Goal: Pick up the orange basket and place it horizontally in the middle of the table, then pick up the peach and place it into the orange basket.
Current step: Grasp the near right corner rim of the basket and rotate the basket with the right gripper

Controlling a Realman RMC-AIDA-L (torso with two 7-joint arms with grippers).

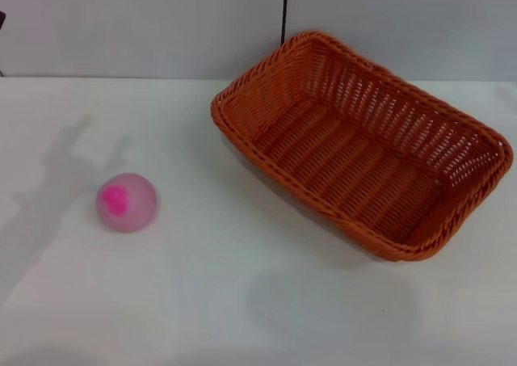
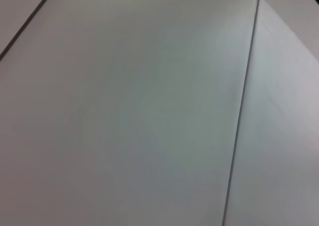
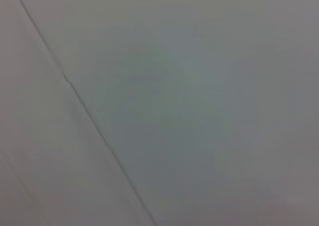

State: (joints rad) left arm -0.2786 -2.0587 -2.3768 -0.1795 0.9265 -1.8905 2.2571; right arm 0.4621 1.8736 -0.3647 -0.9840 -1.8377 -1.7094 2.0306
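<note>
The orange basket (image 1: 363, 144) lies on the white table (image 1: 242, 301) at the right of the head view, empty and turned at a slant, its long side running from the back centre to the right. The peach (image 1: 127, 202), pale pink with a magenta blotch facing me, rests on the table at the left, well apart from the basket. Only a dark tip of the left gripper shows, at the head view's left edge. Both wrist views hold only plain pale surfaces with a thin seam line.
A pale wall with a dark vertical seam (image 1: 284, 10) stands behind the table's far edge. Soft arm shadows fall on the tabletop at the left (image 1: 56, 180) and near the front centre.
</note>
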